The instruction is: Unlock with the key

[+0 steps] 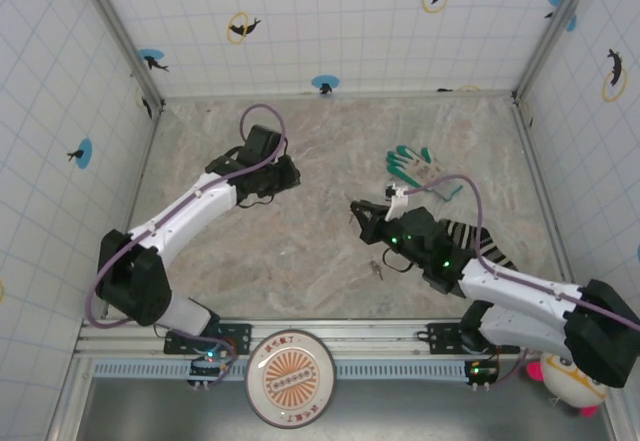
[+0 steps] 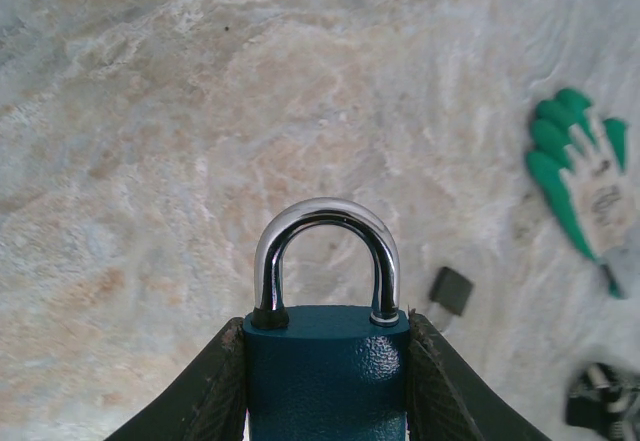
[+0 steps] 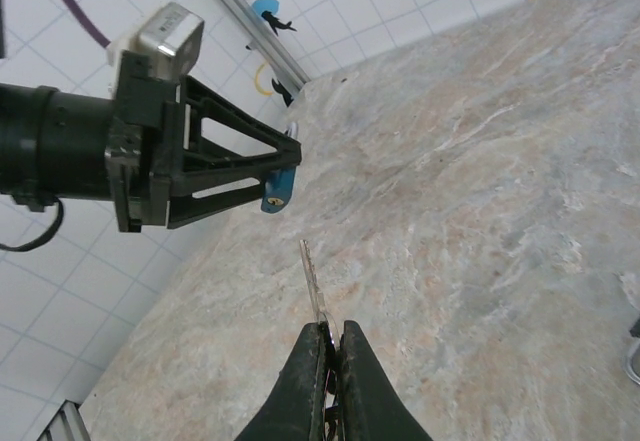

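Pinching the key [image 3: 312, 279] between closed fingertips, the right hand [image 3: 328, 333] aims the blade lengthwise toward the blue padlock [image 3: 277, 189] clamped in the left hand [image 3: 288, 161], well apart.

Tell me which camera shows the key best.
Right wrist: the key stands sharp against the table, pinched in the right gripper, blade aimed toward the padlock. From the top external camera it is too small to make out at that gripper's tip; in the left wrist picture that gripper does not show.
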Controlling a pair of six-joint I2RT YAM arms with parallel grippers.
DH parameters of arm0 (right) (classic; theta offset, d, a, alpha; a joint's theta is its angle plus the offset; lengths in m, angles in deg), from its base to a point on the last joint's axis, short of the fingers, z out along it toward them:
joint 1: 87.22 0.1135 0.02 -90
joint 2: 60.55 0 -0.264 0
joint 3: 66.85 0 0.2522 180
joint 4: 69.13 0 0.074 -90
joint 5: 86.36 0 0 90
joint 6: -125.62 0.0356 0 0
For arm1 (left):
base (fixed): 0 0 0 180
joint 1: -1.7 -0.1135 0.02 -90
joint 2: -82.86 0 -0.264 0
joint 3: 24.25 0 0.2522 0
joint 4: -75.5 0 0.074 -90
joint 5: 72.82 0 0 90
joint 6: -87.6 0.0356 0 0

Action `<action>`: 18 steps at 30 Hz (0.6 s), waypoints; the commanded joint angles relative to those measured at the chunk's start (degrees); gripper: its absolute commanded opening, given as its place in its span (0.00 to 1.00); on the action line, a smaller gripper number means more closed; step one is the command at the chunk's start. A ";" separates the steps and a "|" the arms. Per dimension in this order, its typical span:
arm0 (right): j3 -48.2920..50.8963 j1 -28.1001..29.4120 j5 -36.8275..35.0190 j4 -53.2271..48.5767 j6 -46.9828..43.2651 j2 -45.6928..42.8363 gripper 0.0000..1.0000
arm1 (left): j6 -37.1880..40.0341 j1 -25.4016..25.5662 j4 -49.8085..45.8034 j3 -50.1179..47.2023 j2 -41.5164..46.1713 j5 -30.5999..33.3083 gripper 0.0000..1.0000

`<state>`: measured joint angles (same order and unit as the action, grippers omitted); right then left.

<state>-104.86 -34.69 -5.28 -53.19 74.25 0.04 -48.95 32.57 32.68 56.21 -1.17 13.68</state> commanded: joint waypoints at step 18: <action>-1.93 9.40 -13.18 29.75 -1.04 20.57 0.00 | -26.36 4.77 10.87 -8.89 12.84 -1.25 0.16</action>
<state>-104.88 -26.05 -14.94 -30.03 73.53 19.30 -71.74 36.72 40.83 47.88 10.35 11.77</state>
